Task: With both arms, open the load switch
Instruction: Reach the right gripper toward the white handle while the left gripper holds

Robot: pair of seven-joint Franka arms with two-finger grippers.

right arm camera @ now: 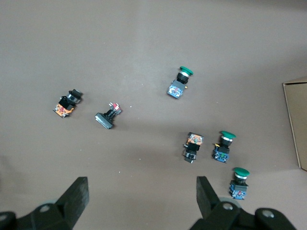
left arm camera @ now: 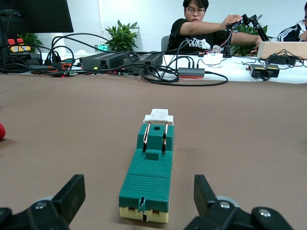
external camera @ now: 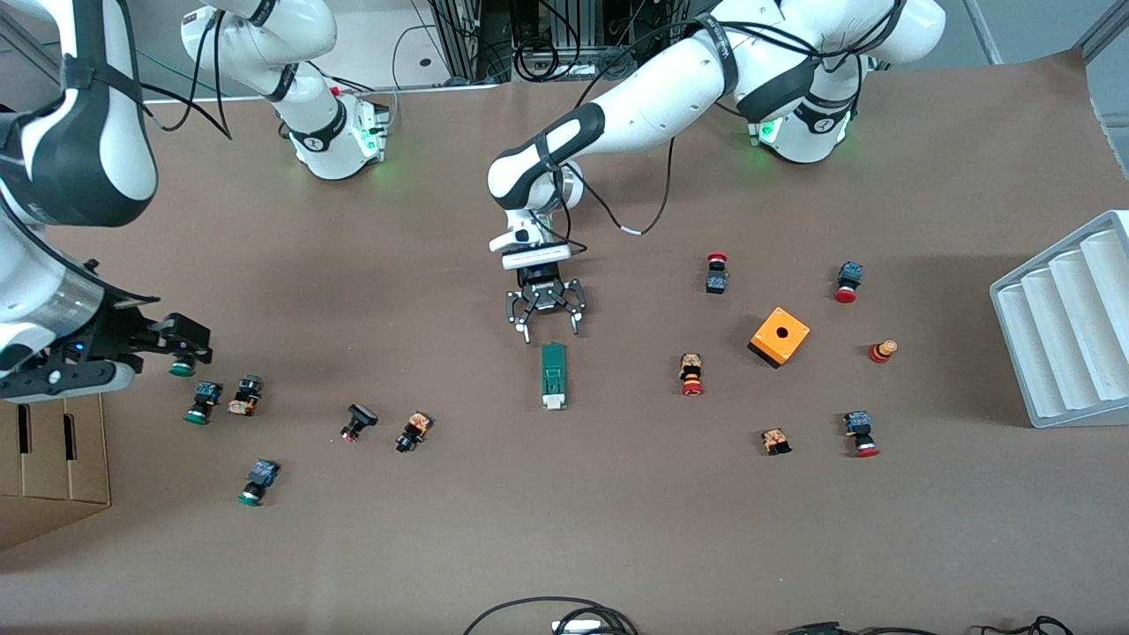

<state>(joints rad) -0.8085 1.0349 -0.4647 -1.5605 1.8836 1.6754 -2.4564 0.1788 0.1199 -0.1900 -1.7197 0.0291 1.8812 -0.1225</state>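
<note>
The load switch [external camera: 553, 375] is a slim dark-green bar with a white block at the end nearer the front camera, lying flat mid-table. My left gripper [external camera: 551, 332] hangs low just off the switch's green end, on the side toward the arms' bases, open and apart from it. In the left wrist view the load switch [left arm camera: 148, 175] lies lengthwise between the spread fingers [left arm camera: 72, 192] of the left gripper [left arm camera: 138, 192], untouched. My right gripper [external camera: 187, 339] is moving, open, high over the green-capped push buttons [right arm camera: 224, 143] at the right arm's end. The right gripper [right arm camera: 141, 195] holds nothing.
Green-capped buttons [external camera: 201, 401] and small black parts [external camera: 359, 421] lie toward the right arm's end. Red-capped buttons [external camera: 691, 374] and an orange cube with a hole [external camera: 780, 336] lie toward the left arm's end. A white ribbed rack [external camera: 1067, 326] and a cardboard box [external camera: 53, 454] stand at the table's ends.
</note>
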